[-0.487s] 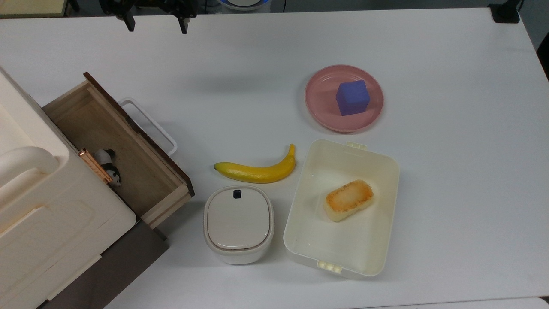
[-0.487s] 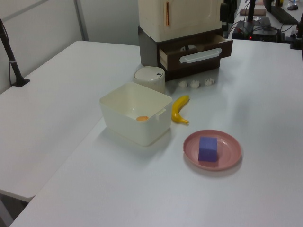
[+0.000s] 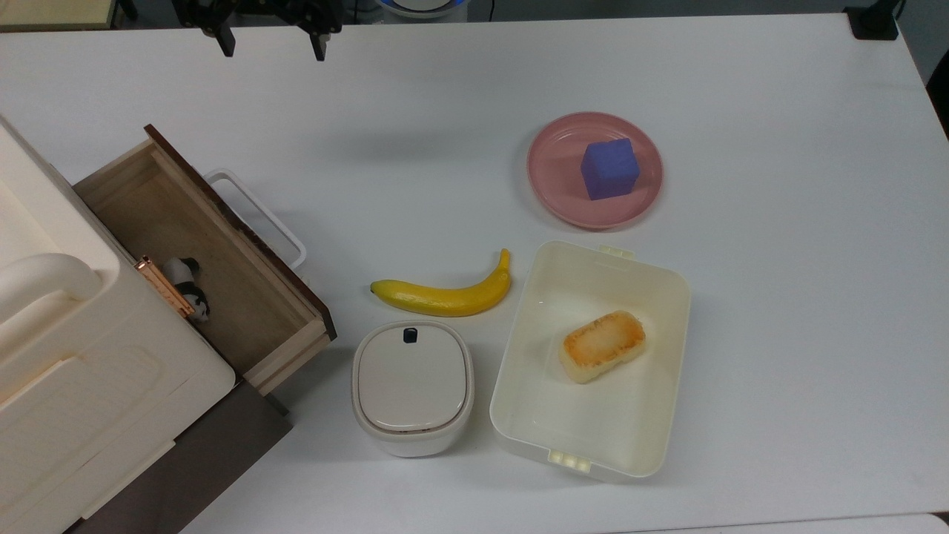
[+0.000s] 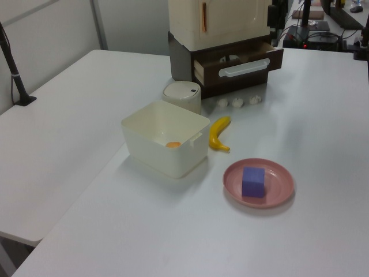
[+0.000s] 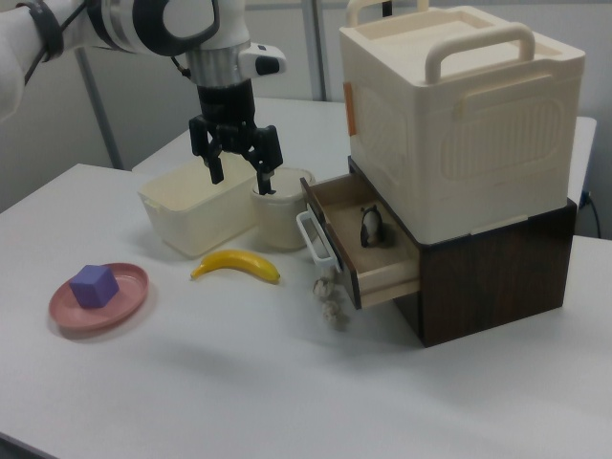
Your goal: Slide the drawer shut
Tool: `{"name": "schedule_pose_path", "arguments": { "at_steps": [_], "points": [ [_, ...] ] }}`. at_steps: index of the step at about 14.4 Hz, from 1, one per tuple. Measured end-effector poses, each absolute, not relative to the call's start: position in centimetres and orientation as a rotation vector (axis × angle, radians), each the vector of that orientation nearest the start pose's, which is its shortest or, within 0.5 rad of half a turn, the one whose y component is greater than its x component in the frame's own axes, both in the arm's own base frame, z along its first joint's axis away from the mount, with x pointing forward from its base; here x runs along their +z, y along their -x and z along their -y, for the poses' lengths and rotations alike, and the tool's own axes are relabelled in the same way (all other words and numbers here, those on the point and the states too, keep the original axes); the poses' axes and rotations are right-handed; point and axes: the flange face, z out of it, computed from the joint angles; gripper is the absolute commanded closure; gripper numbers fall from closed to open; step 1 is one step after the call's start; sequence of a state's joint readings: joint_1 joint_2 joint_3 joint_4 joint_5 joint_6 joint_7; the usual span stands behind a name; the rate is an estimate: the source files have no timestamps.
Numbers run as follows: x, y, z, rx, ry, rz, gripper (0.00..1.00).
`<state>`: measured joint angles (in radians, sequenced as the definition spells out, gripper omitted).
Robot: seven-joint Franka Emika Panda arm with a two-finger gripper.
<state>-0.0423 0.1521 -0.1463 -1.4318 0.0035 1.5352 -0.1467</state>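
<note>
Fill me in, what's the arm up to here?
The drawer under the cream cabinet stands pulled out, with a small black-and-white figure inside. The gripper hangs open in the air above the table, touching nothing, clear of the white handle. Closing has not begun.

White table (image 3: 778,311) spanning nearly whole frame in top view. Cabinet (image 3: 89,386) sitting at lower left edge. Lidded cream container (image 3: 412,386) standing at lower centre, yellow banana (image 3: 445,295) lying just above it. White tub (image 3: 593,363) resting right of centre, near banana's tip. Pink plate (image 3: 552,167) sitting upper right of centre, apart from tub.
</note>
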Motion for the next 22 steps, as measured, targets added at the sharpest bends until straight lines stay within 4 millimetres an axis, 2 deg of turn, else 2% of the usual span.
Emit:
{"name": "schedule_pose_path", "arguments": {
  "at_steps": [12, 19, 22],
  "points": [
    [58.5, -59.4, 10.2, 0.120, 3.148, -0.053, 0.00],
    [56.8, -59.6, 8.4, 0.172, 3.138, -0.004, 0.00],
    [56.4, -59.5, 8.3, 0.186, 3.135, -0.001, 0.00]
  ]
}}
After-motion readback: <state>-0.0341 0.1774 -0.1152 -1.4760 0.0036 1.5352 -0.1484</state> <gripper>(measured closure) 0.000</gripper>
